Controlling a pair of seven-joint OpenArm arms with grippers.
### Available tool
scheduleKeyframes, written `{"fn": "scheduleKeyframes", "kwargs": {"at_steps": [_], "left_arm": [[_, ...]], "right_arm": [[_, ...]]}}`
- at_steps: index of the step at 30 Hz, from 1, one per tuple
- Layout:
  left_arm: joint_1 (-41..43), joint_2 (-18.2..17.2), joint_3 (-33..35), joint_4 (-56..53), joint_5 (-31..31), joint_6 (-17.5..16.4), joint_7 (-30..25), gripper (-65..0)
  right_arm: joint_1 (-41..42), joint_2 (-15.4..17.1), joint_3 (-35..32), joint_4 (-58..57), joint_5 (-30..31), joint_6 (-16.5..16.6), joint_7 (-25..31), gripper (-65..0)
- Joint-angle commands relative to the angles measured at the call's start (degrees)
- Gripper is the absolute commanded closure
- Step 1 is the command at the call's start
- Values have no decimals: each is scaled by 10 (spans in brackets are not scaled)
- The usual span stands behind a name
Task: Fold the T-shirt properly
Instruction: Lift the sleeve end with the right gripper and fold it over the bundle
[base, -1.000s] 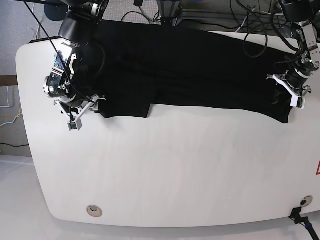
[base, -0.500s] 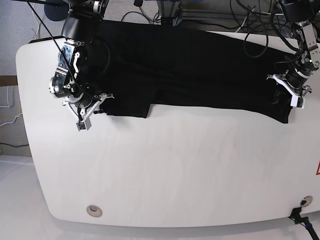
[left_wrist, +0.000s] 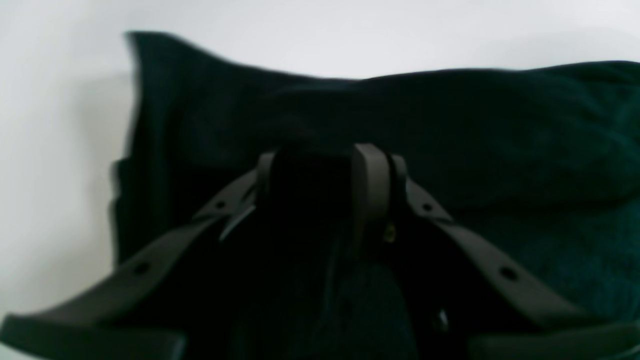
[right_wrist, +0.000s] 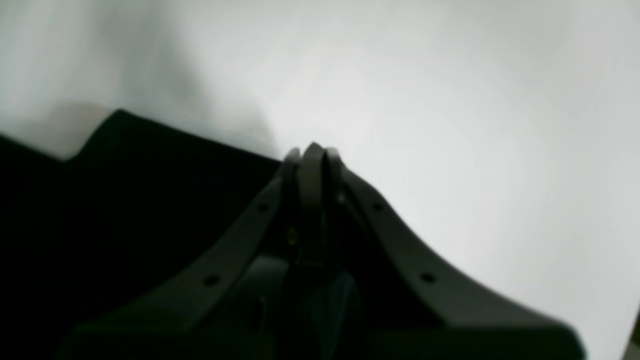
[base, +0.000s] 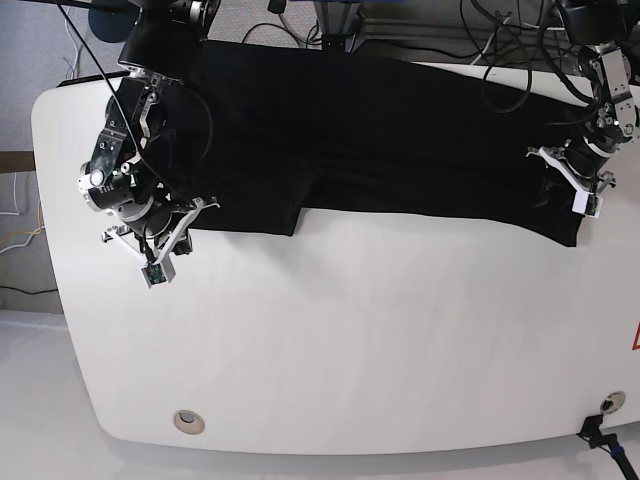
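Right claw (right_wrist: 311, 155), jaws pressed together at the near-left corner of the T-shirt (base: 380, 140); in its wrist view the tips meet with no visible gap just at the cloth's edge, and whether a fold of cloth is caught between them cannot be told. Left claw (left_wrist: 320, 165), at the shirt's opposite end, jaws part-spread and hovering above the black cloth with nothing caught between them. The shirt lies spread along the far edge of the table (base: 350, 350), its long axis running side to side from one claw to the other; a short flap steps toward the near side not far from the right claw, and the near hem slants down to a point below the left claw. The print is not visible. Key relation: from either claw the shirt's body extends away toward the table's far edge, while bare tabletop lies on the near side. Each arm is nearest its own end, so a fold across the long axis would probably call for both corners to travel together, once both claws hold cloth.
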Motion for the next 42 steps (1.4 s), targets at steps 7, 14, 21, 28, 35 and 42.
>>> {"fn": "scheduleKeyframes", "kwargs": {"at_steps": [7, 14, 21, 28, 35, 42], "left_arm": [[-6, -12, -3, 8, -8, -1, -13, -193], [-6, -12, -3, 8, -8, -1, -13, -193], [-6, -12, -3, 8, -8, -1, -13, -193], [-6, -12, -3, 8, -8, -1, -13, -193], [-6, -15, -3, 8, -8, -1, -13, -193], [-6, -15, -3, 8, -8, -1, -13, -193]], "right_arm": [[1, -12, 1, 31, -4, 0, -21, -11], [3, 29, 10, -68, -30, -23, 59, -319], [3, 61, 42, -162, 76, -23, 84, -313], [-1, 60, 40, -162, 113, -22, 84, -313], [2, 55, 53, -211, 107, -24, 116, -313], [2, 72, 51, -240, 107, -26, 139, -313]]}}
